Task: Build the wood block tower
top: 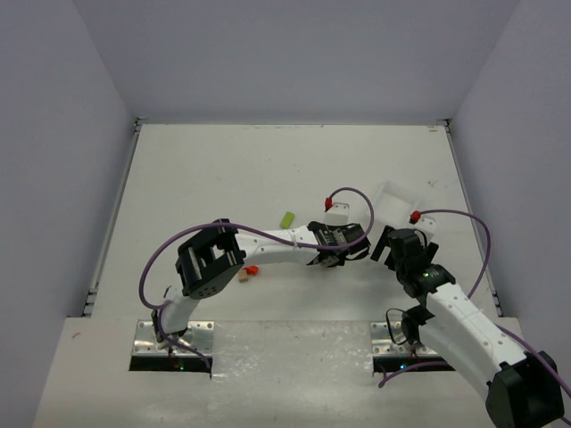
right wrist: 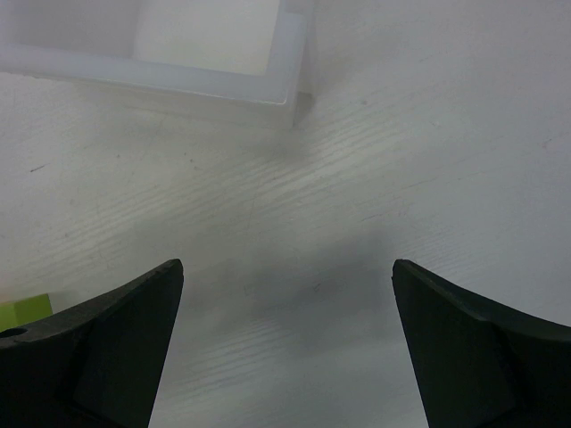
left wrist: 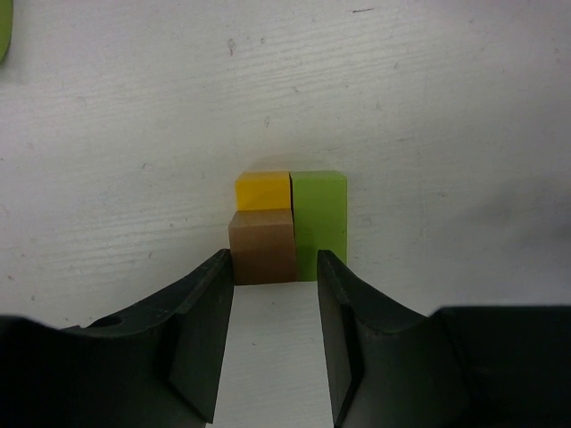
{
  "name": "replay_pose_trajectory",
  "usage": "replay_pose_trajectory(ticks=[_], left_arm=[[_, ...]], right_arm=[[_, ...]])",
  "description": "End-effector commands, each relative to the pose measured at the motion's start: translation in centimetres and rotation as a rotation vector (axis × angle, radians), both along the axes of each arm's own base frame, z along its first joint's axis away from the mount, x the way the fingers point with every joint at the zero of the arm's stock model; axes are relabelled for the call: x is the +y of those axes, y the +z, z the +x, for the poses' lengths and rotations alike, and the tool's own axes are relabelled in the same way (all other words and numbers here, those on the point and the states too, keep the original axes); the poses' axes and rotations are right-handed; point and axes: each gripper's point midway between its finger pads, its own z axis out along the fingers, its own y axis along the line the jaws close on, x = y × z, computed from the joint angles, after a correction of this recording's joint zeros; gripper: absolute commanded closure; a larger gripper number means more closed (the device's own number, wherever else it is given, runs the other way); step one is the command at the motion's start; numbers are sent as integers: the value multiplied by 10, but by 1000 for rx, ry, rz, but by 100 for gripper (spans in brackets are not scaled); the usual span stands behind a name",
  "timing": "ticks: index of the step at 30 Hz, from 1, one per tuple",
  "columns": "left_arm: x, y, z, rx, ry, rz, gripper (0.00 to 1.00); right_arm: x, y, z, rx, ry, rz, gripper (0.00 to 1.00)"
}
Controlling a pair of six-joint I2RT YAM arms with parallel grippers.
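Observation:
In the left wrist view a tan block, a yellow block and a taller lime green block stand pressed together on the table. My left gripper is open, and its tips reach the near end of the tan block. In the top view the left gripper hides this cluster. My right gripper is wide open and empty above bare table, to the right of the left gripper. Loose blocks lie apart: lime green, red-orange and tan.
The white square tray sits just beyond the right gripper and also shows in the right wrist view. A lime green block edge shows at the left of the right wrist view. Grey walls enclose the table.

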Motion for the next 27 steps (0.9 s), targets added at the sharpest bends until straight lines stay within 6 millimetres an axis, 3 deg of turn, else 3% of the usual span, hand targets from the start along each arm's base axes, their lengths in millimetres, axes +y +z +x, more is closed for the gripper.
replay_pose_trajectory(ticks=[1, 10, 17, 20, 23, 27], left_arm=[[-6, 20, 0, -32, 6, -48, 60], [0, 28, 6, -72, 16, -19, 57], [-2, 45, 10, -103, -14, -26, 46], [-6, 61, 11, -127, -49, -44, 40], [-9, 98, 11, -179, -108, -86, 27], [-1, 130, 10, -225, -131, -122, 9]], right_arm=[[-4, 5, 4, -30, -38, -2, 1], [-5, 4, 3, -24, -36, -5, 1], [-5, 5, 4, -24, -34, -8, 1], [-5, 5, 4, -27, -33, -10, 1], [-5, 6, 4, -29, -31, -14, 1], [-5, 8, 5, -28, -24, -21, 1]])
